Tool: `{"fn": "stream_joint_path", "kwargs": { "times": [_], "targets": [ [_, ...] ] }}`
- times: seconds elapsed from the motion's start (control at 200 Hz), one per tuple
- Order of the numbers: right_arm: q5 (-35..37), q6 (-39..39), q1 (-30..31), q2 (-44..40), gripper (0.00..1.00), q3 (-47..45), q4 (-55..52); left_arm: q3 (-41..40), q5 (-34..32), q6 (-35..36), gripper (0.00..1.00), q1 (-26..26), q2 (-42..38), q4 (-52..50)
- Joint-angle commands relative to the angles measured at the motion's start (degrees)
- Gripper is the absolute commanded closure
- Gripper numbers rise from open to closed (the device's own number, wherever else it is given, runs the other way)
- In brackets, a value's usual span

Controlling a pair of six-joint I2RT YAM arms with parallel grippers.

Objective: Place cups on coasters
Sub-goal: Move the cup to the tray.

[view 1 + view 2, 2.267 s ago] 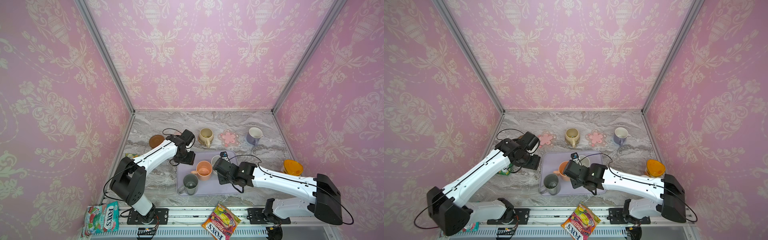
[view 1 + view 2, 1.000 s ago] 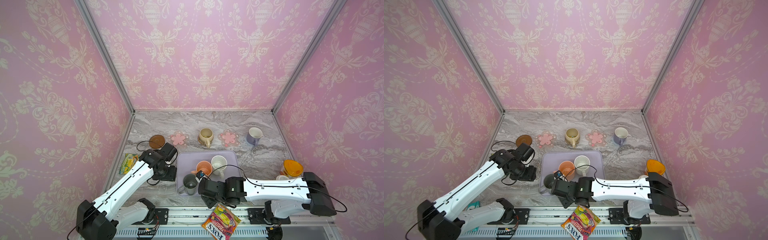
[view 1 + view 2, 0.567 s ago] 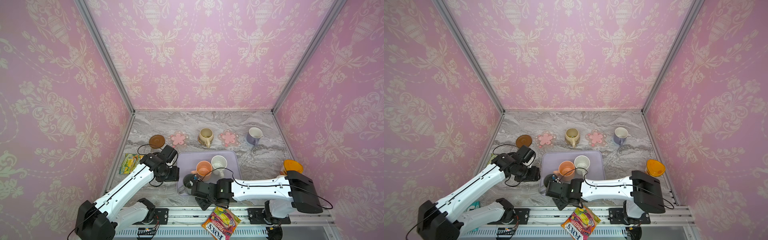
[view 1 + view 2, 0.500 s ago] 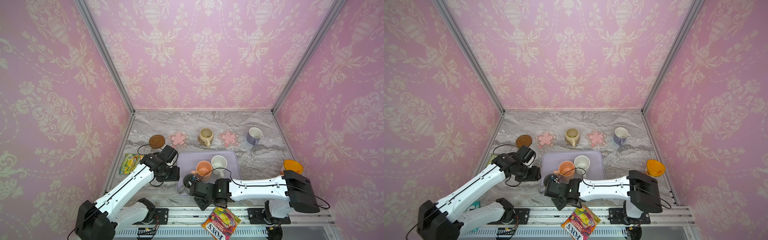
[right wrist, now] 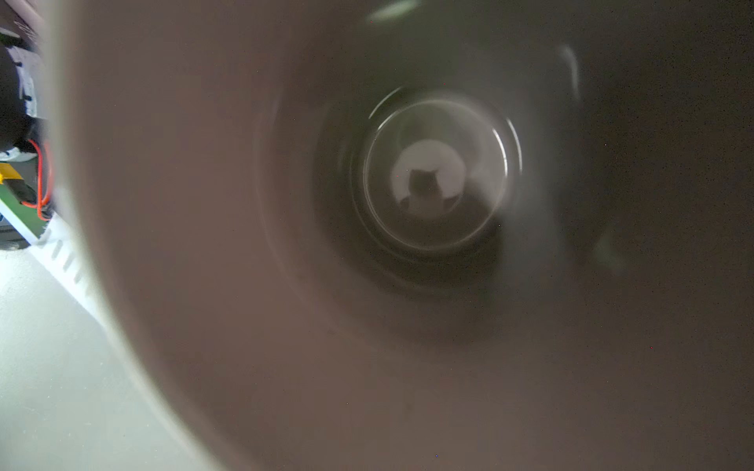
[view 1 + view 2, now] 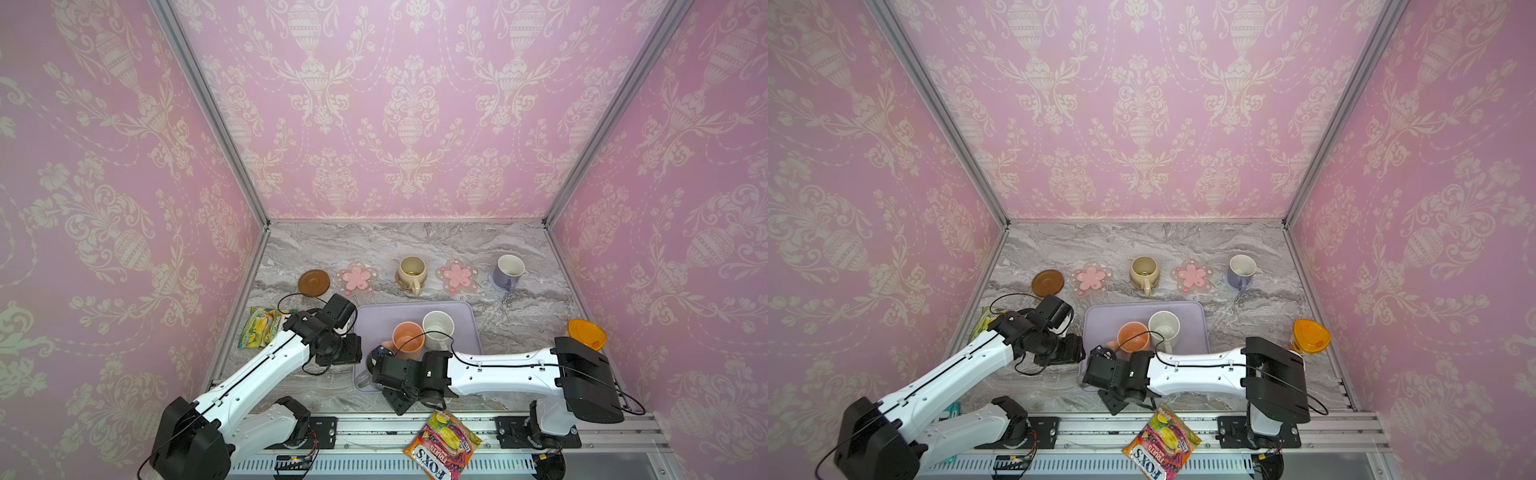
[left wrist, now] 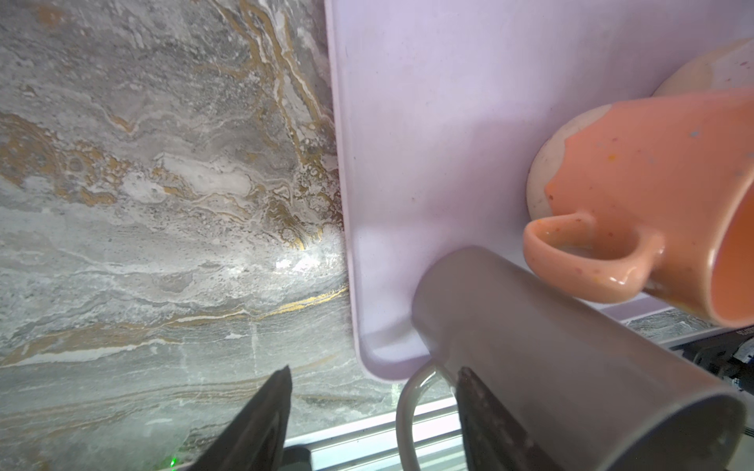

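A dark grey-green cup point(image 7: 551, 367) stands in the front left corner of the lavender tray point(image 6: 382, 316). Its handle point(image 6: 362, 380) sticks out past the tray's corner. My left gripper point(image 7: 373, 371) is open at that corner, fingers on either side of the handle without touching it. My right gripper point(image 6: 376, 370) hangs over this cup, and the right wrist view looks down into the cup point(image 5: 408, 285); its fingers are hidden. Peach point(image 6: 408, 337) and speckled white point(image 6: 437, 328) cups stand on the tray. Beige point(image 6: 411, 270) and lavender point(image 6: 509, 272) cups stand in the back row with a brown coaster point(image 6: 313, 282) and two pink-flower coasters point(image 6: 356, 277) point(image 6: 457, 275).
An orange-lidded container point(image 6: 586, 334) stands at the right. A yellow-green snack packet point(image 6: 259, 328) lies at the left wall, close to my left arm. A FOXS sweets bag point(image 6: 442, 442) lies on the front rail.
My right arm swung left across the tray's front until its gripper came over the dark cup. My left arm drew back from the coaster row to the tray's left edge and then held still.
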Motion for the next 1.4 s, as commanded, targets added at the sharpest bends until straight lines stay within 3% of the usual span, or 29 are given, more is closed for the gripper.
{"fn": "stream_joint_path", "kwargs": {
  "times": [0.0,0.766,1.161,1.396],
  "targets": [
    [1.0,-4.0,-0.1,1.3,0.62,3.8,-1.6,-1.1,1.3,-1.3,0.34,-0.3,0.3,1.0],
    [0.6,-4.8,-4.0,6.1,0.63,6.5,3.2,-1.4,1.1,-1.7,0.34,-0.3,0.7,3.6],
    [0.1,-3.7,-4.9,8.1,0.64,9.3,6.1,-0.2,2.7,-1.5,0.34,-0.2,4.3,7.7],
    [0.7,-3.8,-5.3,8.9,0.64,11.0,6.4,2.6,0.3,0.5,0.34,-0.2,6.9,6.8]
  ]
}}
